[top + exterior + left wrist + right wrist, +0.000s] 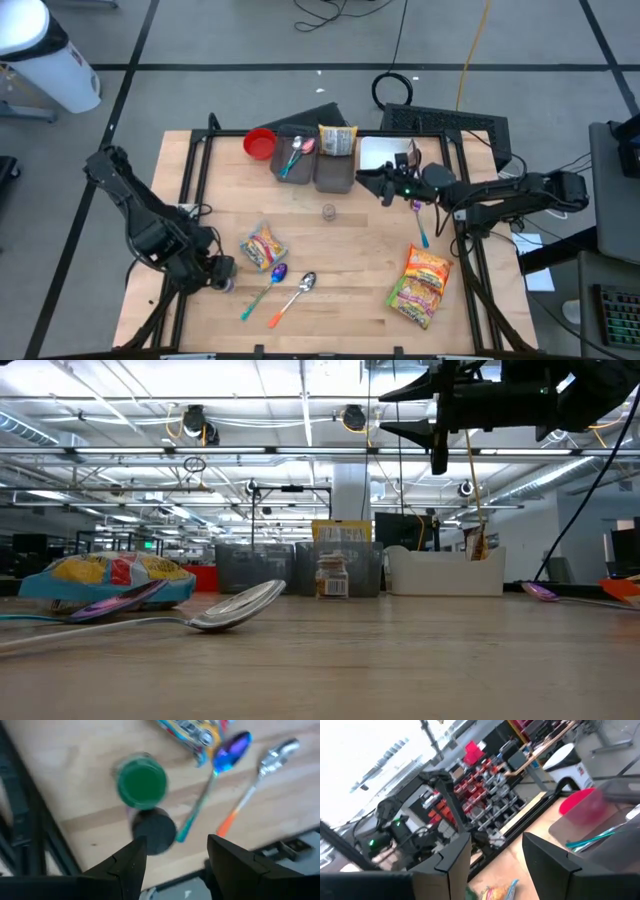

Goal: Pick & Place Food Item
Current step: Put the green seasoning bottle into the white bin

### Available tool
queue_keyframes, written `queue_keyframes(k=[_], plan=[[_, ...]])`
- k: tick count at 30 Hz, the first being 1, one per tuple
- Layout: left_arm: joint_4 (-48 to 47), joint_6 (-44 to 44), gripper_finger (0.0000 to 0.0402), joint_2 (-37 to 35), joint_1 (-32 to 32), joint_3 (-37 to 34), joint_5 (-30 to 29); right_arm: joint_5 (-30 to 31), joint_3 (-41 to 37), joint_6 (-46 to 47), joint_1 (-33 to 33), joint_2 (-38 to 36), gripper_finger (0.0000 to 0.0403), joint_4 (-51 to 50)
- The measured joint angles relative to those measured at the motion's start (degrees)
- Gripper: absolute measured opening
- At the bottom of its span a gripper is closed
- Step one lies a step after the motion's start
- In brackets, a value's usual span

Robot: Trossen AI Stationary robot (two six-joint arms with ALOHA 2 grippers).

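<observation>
A colourful snack bag point(263, 247) lies flat on the wooden table, left of centre, and also shows in the low view point(110, 578). A yellow-orange noodle packet point(421, 285) lies near the right front. A third packet point(337, 139) stands in a grey bin at the back. My left gripper point(222, 275) hangs open, pointing down near the table's left front, beside the snack bag point(190, 732). Just beyond its fingers point(132, 862) sit a green round thing point(142, 782) and a dark round thing point(155, 831). My right gripper point(362, 180) is open and level in the air, right of centre.
A purple spoon with a teal handle point(265, 285) and a silver spoon with an orange handle point(295, 295) lie at the front. Another spoon point(418, 222) lies under the right arm. At the back are a small jar point(328, 211), a red bowl point(260, 143), grey bins point(300, 165) and a white tray point(380, 152).
</observation>
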Motion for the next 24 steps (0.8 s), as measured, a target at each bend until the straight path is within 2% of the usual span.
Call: queue_keyframes(k=[8,17,24], plan=[[1.81,1.73,0.0216,0.0,-0.51,0.0,-0.05,-4.28,0.0,-0.51,-2.83,0.0,0.0171,-0.8],[-4.88,1.73,0.0216,0.0,-0.01,0.0,-0.76,-4.73,0.0,-0.38,-3.08,0.0,0.0171,-0.8],[-10.95,4.99,0.0216,-0.51,1.51,0.0,3.52,-6.09,0.02,0.63,-3.08,0.0,0.0171,-0.81]])
